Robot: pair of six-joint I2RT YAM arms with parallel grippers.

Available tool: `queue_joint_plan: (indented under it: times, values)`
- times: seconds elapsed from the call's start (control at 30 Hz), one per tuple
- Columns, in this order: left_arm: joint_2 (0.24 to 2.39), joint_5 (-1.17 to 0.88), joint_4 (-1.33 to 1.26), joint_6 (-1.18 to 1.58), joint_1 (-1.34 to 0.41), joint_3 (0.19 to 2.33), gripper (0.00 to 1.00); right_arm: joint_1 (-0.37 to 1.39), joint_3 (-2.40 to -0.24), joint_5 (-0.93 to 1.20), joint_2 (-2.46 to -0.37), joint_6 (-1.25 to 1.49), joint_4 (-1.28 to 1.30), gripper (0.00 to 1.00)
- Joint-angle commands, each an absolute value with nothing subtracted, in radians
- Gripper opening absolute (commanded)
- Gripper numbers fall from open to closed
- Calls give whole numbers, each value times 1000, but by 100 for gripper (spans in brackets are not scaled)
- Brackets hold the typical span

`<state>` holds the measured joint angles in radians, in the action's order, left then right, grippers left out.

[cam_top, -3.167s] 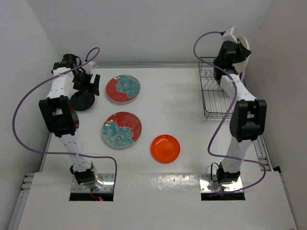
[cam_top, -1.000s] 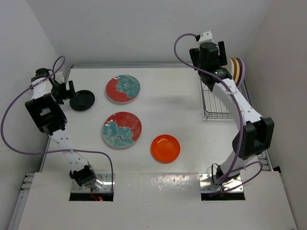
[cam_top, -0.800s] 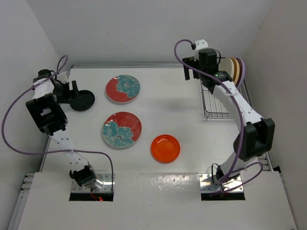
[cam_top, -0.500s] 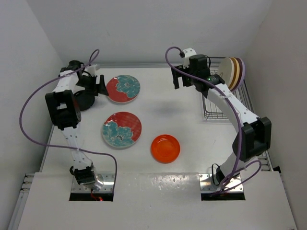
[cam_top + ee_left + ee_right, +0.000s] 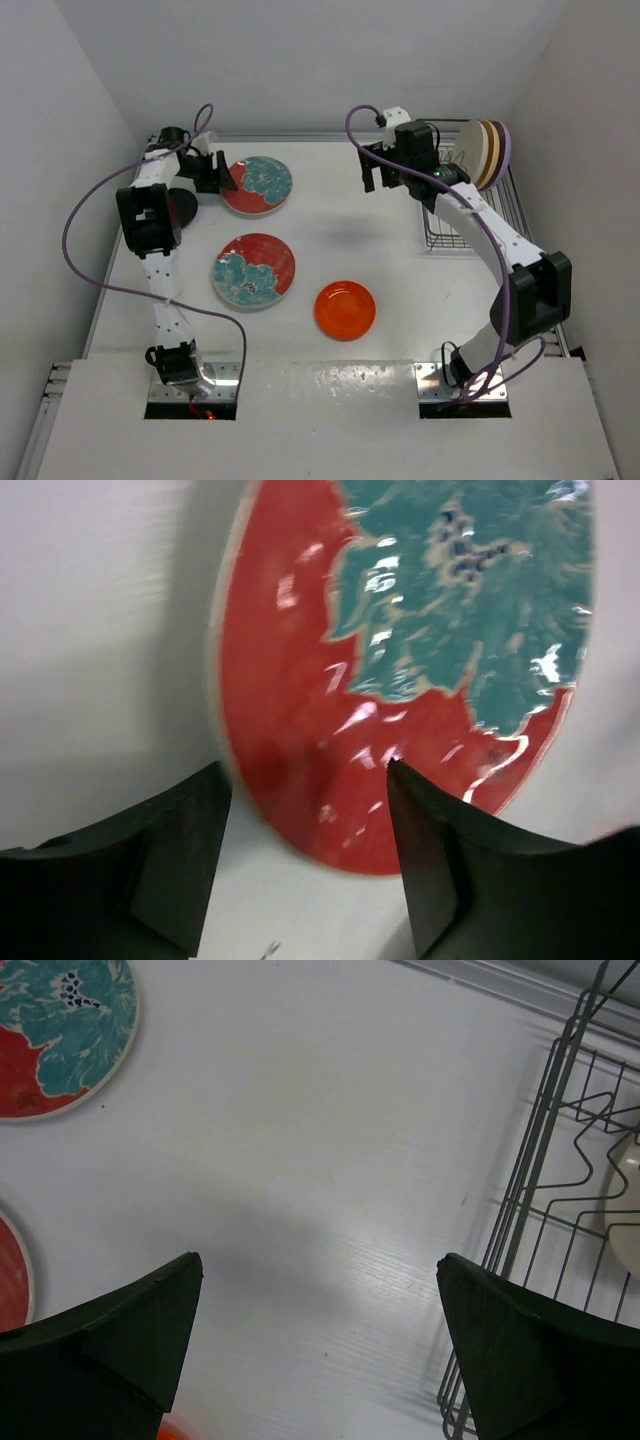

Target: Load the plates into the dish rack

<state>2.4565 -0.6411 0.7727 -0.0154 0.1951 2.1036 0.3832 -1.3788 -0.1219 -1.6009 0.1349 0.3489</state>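
Observation:
Two red plates with teal flowers lie flat on the table, one far (image 5: 256,185) and one near (image 5: 253,270). An orange plate (image 5: 345,310) lies to the right of the near one. A black plate (image 5: 186,207) is partly hidden behind the left arm. My left gripper (image 5: 217,176) straddles the left rim of the far red plate (image 5: 400,660), jaws still apart (image 5: 305,772), one finger over the plate and one over the table. My right gripper (image 5: 379,172) hangs open over bare table (image 5: 320,1260). Cream, tan and lavender plates (image 5: 486,150) stand in the dish rack (image 5: 445,225).
White walls close in the table on the left, back and right. The rack's wire edge (image 5: 560,1160) lies just right of my right gripper, with a cream plate (image 5: 625,1200) inside it. The arm bases sit at the near edge.
My left gripper swung right from the black plate to the far red plate's rim and its jaws narrowed. My right arm moved left, away from the rack, and its gripper opened.

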Motion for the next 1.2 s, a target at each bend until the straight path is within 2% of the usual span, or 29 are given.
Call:
queue_joint_plan:
  times: [0.0, 0.07, 0.23, 0.27, 0.3, 0.37, 0.53, 0.8, 0.97, 1.17]
  values:
    - [2528, -679, 773, 11, 158, 2106, 68, 393, -1385, -150, -1545, 123, 302, 99]
    - [2553, -690, 773, 11, 147, 2115, 56, 393, -1388, -155, -1545, 118, 293, 99]
    - [2591, -761, 762, 21, 129, 2146, 37, 397, -1394, -155, -1546, 126, 290, 99]
    - [2602, -761, 762, 34, 129, 2146, 30, 402, -1394, -156, -1546, 126, 290, 99]
    - [2602, -761, 753, 43, 129, 2146, 15, 400, -1394, -155, -1548, 126, 291, 99]
    - [2612, -773, 753, 52, 129, 2167, 0, 403, -1396, -156, -1554, 124, 298, 99]
    - [2585, -857, 735, 63, 120, 2189, 0, 407, -1393, -152, -1565, 129, 313, 99]
    - [2335, -867, 628, 52, 31, 2276, 0, 399, -1457, 228, -1666, 94, 383, 99]
    - [2188, -799, 617, -55, -57, 2244, 0, 379, -1451, 281, -1690, 129, 341, 99]
    - [2146, -963, 626, -58, -87, 2232, 0, 319, -1370, 379, -1654, 169, 201, 99]
